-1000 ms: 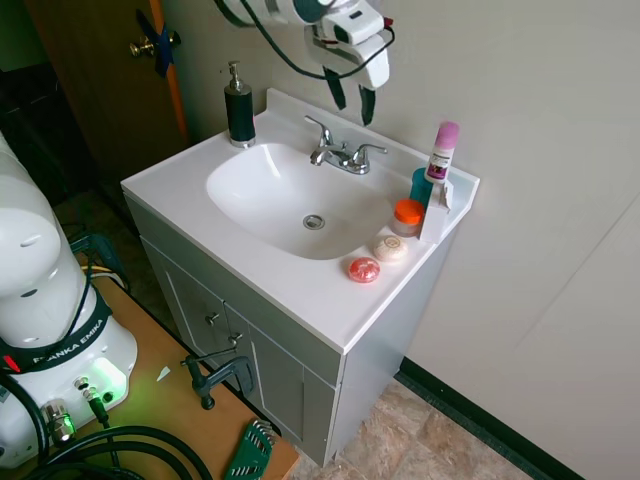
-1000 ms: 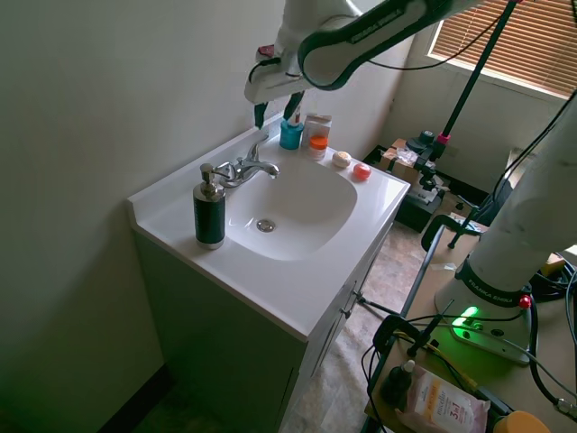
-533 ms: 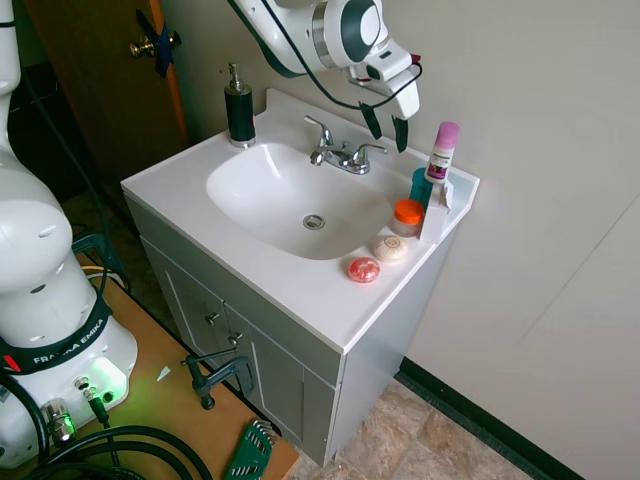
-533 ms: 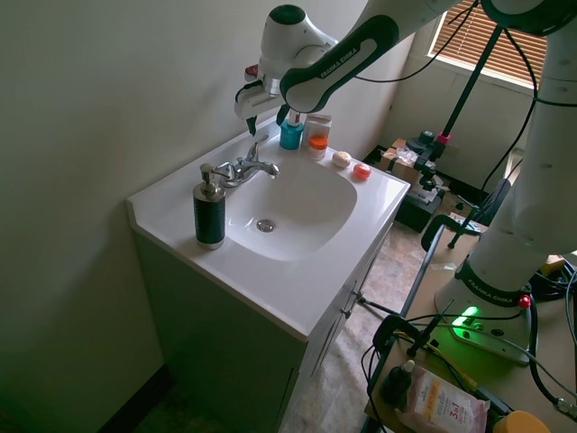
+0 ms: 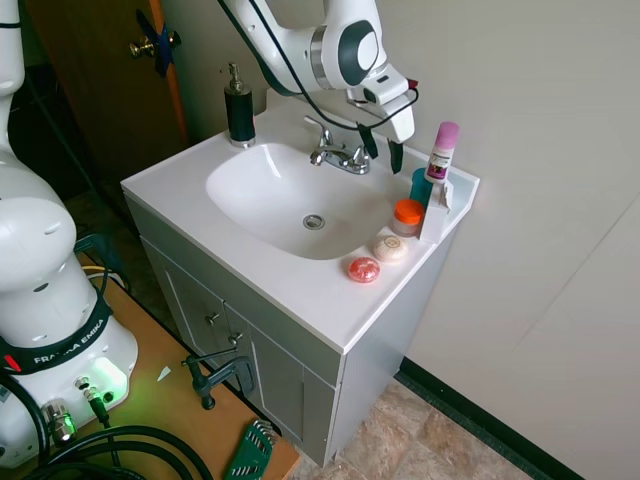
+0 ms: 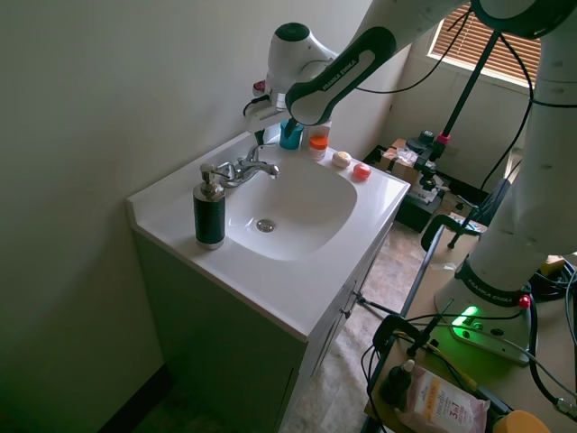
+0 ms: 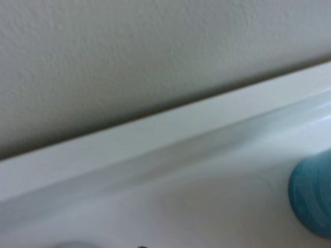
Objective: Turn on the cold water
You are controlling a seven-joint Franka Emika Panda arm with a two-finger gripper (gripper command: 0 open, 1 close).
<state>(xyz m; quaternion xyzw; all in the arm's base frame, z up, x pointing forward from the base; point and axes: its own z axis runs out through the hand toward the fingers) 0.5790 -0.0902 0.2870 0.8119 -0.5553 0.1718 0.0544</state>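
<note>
A small shiny chrome faucet stands upright at the back edge of a white sink basin, its short curved spout reaching over the bowl. Two matching lever handles flank the spout. No water stream is visible; the basin looks dry.

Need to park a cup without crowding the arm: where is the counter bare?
Bare: the front rim of the counter and the corner between the soap bottle and its left edge. Crowded: the right back corner, with jars, soaps and the open gripper by the faucet.
</note>
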